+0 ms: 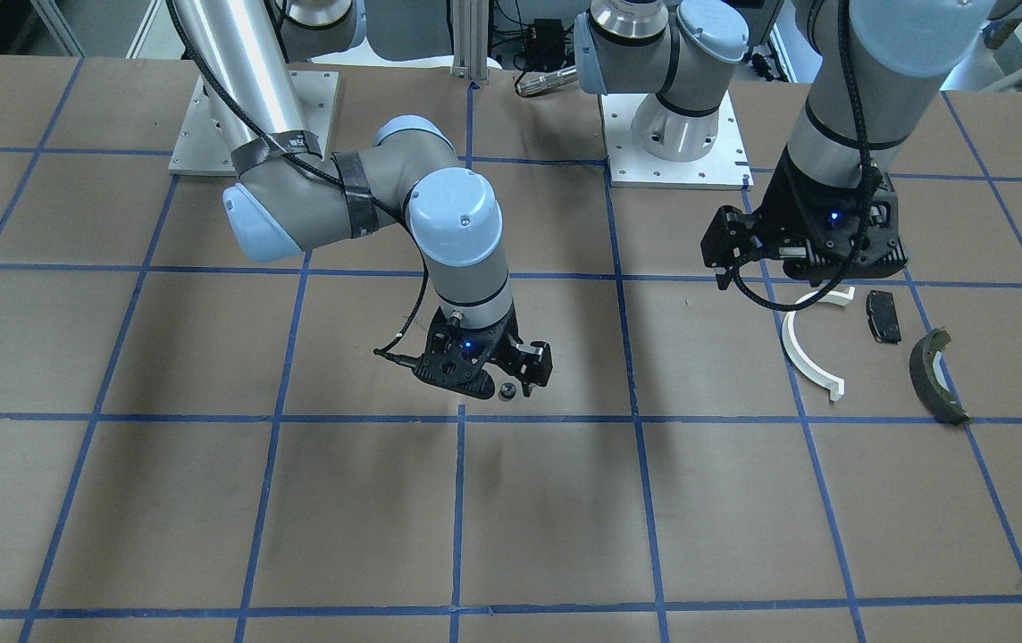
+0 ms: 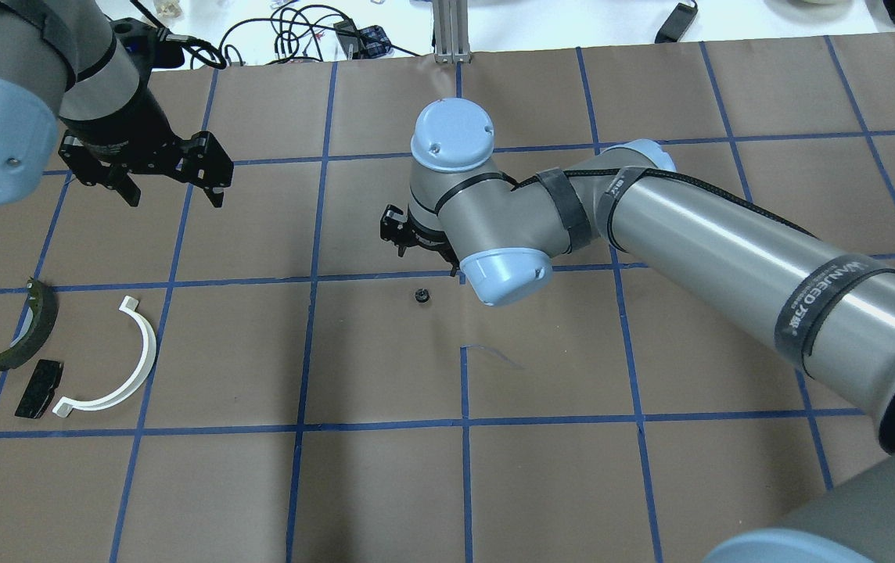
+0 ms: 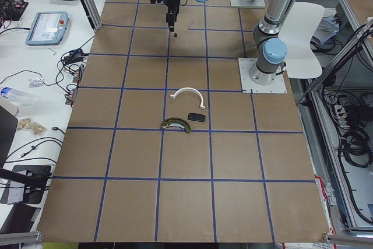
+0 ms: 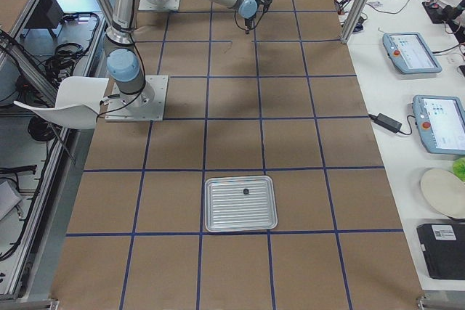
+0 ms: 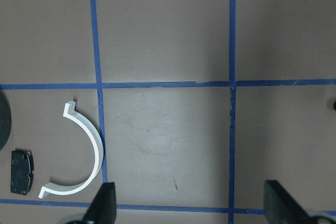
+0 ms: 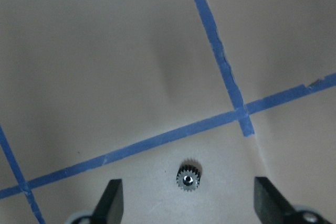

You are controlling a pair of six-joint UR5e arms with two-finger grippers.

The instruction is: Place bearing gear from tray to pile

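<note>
Black bearing gear (image 6: 188, 178) lies on the surface (image 2: 385, 485) under the spread right gripper (image 6: 189, 203); carrying it left to the pile (image 5: 97, 153) remains, left gripper (image 5: 191, 205) also spread.

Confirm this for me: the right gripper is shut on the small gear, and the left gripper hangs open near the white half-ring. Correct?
Not quite. The right gripper is open, not shut on the gear, which lies loose on the table below it, as the right wrist-mounted view shows. The rest holds: the left gripper hangs open near the white half-ring.
</note>
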